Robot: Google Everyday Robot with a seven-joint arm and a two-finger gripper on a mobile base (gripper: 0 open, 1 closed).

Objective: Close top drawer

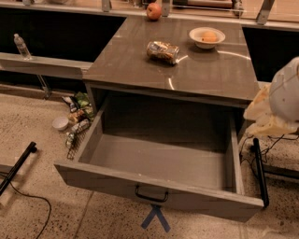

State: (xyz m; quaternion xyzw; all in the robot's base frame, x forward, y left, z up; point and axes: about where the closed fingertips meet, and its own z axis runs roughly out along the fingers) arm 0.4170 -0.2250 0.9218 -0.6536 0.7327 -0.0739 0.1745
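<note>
The top drawer (159,158) of the grey cabinet is pulled far out toward me, and its inside is bare. Its flat front (93,179) faces the bottom of the view, with a small black handle (151,194) at its middle. The lower drawers are hidden beneath it. My arm's white and cream shell (280,100) hangs at the right edge, just beyond the drawer's right side wall. My gripper is in view.
On the cabinet top (140,65) lie a crushed can (162,51), a bowl with an orange (207,37) and an apple (153,10). Snack bags and a small white bowl (60,123) litter the floor to the left. A black bar (260,170) stands by the drawer's right front corner. Blue tape (156,218) marks the floor.
</note>
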